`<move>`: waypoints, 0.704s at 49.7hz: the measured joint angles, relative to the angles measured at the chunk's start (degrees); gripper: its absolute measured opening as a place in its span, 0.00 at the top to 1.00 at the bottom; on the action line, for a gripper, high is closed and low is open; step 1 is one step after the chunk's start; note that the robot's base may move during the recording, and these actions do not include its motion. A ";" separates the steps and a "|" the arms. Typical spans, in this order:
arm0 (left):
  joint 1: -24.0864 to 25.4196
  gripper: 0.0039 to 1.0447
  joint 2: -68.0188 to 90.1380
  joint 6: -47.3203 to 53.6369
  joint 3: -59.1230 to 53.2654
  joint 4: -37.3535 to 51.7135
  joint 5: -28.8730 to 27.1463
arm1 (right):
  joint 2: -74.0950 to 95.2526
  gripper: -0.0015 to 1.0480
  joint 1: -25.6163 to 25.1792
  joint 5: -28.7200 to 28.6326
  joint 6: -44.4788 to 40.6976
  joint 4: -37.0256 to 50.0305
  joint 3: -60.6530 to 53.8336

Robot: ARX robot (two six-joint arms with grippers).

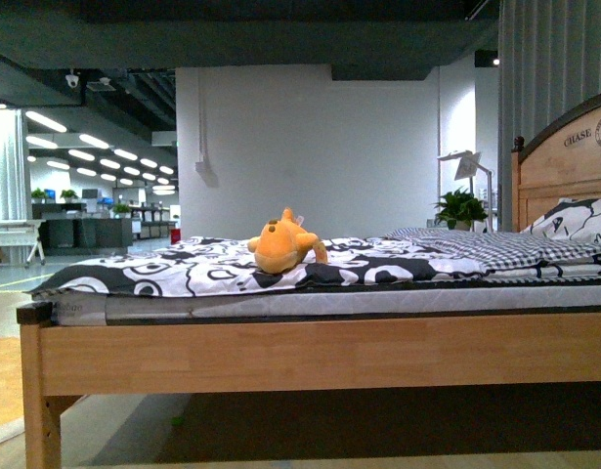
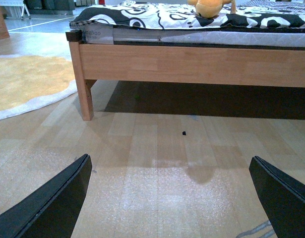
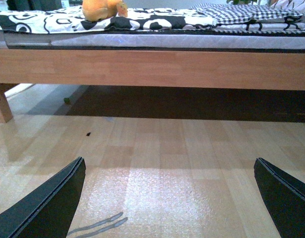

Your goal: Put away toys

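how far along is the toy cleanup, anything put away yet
Done: nothing visible. The orange plush toy lies on the patterned bedspread, untouched.
In hand: nothing. The left gripper and right gripper are both open and empty, low over the wood floor in front of the bed frame.
Left: reach up to the toy, grasp it and carry it off. No bin shows in any view.
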 joint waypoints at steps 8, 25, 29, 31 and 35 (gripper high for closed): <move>0.00 0.05 0.00 0.00 0.00 0.00 0.00 | 0.00 0.00 0.00 0.00 0.00 0.00 0.00; 0.00 0.05 0.00 0.00 -0.02 0.00 0.00 | 0.00 0.00 0.00 0.00 0.00 0.00 0.00; 0.00 0.05 0.00 0.00 0.00 0.00 0.00 | 0.00 0.00 0.00 0.00 0.00 0.00 0.00; 0.00 0.05 0.00 0.00 -0.02 0.00 0.00 | 0.00 0.00 0.00 0.00 0.00 0.00 0.00; 0.00 0.05 0.00 0.00 0.00 0.00 -0.02 | 0.00 0.00 0.00 0.00 0.00 0.00 0.00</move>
